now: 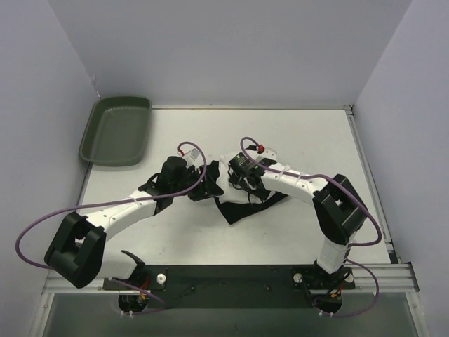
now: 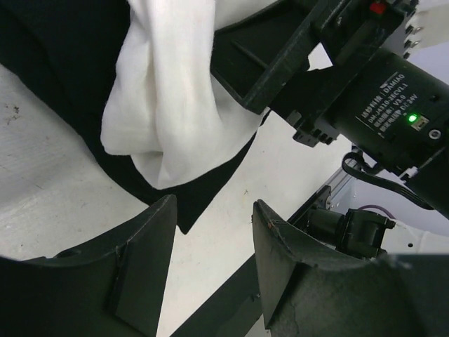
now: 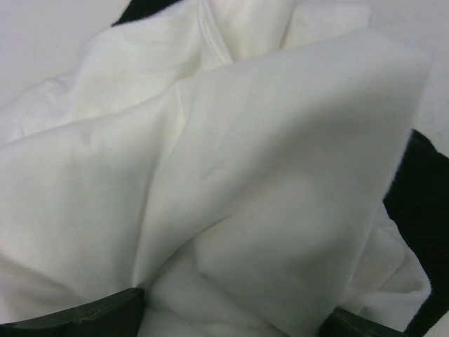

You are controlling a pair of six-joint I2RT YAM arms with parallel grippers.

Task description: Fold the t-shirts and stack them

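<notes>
The white t-shirt lies crumpled on the black t-shirt at the middle of the table. My left gripper is open with only bare table between its fingers, just short of a hanging fold of the white t-shirt and a corner of the black t-shirt. My right gripper is pushed down into the white t-shirt, its jaws wide open with cloth bulging between them; only its fingertips show. The black t-shirt peeks out at the right.
A dark green tray stands at the back left corner of the table. The two grippers, left and right, are close together over the pile. The right wrist's motor housing fills the upper right of the left wrist view.
</notes>
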